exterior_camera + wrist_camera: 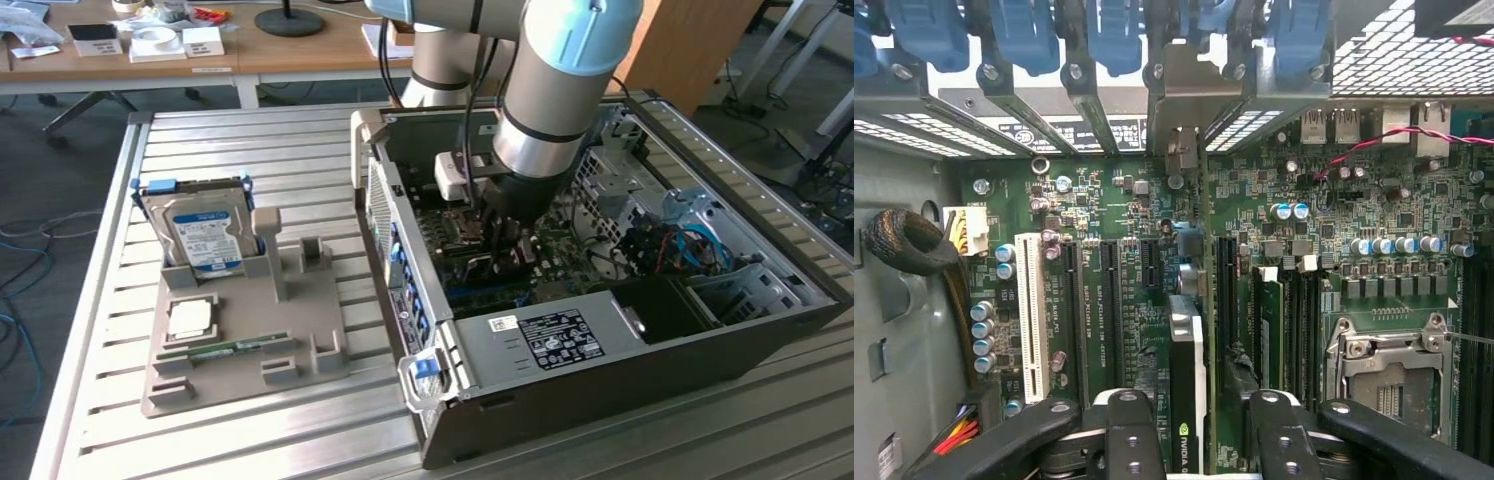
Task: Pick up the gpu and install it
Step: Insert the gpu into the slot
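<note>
Fingers [1189,425] stand open astride the upright NVIDIA-marked gpu [1186,370], above the motherboard [1124,300].

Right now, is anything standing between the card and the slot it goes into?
Nothing visible does. The graphics card stands on edge in the motherboard slot area, between the fingers of the open gripper, bracket end toward the case's rear wall. Whether it is fully seated cannot be told.

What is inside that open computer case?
Inside the computer case: a green motherboard, the gpu standing edge-on in a slot between the open pincer fingers. The arm covers part of the board.
</note>
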Robot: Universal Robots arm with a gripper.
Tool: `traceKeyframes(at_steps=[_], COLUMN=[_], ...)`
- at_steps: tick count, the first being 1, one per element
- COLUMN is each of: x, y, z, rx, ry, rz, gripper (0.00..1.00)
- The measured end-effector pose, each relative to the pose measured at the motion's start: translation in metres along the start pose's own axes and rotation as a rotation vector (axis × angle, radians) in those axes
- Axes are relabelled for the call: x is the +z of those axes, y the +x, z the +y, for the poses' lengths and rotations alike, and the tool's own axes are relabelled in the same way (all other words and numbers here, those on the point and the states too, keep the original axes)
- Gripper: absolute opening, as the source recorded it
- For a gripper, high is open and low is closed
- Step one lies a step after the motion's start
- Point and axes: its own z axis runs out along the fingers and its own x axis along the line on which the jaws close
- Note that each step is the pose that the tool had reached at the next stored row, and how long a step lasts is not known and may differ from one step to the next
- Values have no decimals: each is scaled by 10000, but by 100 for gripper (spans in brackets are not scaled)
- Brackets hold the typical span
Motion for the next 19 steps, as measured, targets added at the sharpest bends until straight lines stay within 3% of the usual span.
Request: traceKeyframes(at_steps=[5, 11, 19], x=[-10, -92, -94], y=[0, -7, -7], z=[0, -1, -1], rx=[0, 0, 0], ry=[-1, 0, 0], rz=[3, 1, 1], gripper=[40, 40, 40])
